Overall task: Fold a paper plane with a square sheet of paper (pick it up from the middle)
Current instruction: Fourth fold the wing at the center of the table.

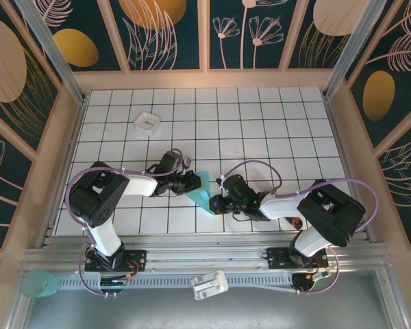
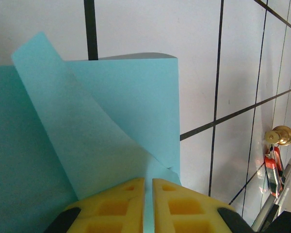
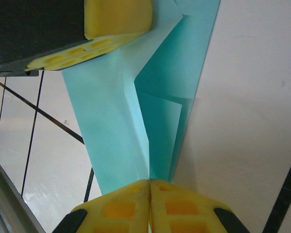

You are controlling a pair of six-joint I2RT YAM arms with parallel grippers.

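Observation:
The turquoise sheet of paper (image 1: 203,189) is folded into a narrow pointed shape with layered creases and is held just above the tiles between both arms. My left gripper (image 1: 192,182) is slightly open over its upper left end; in the left wrist view the paper (image 2: 111,121) runs into the thin slit of my left gripper (image 2: 148,194), and one flap curls up. My right gripper (image 1: 216,203) is shut on the lower pointed end. In the right wrist view my right gripper (image 3: 149,194) pinches the paper (image 3: 111,126) at its central crease, and the left gripper's yellow fingers (image 3: 119,19) are slightly open over the far end.
A small white square tray (image 1: 147,122) sits on the tiles at the back left. A red-and-black pen-like tool (image 2: 271,167) lies by the right arm (image 1: 296,223). Wooden walls ring the grid table (image 1: 260,123). The metal rail (image 1: 205,257) runs along the near edge.

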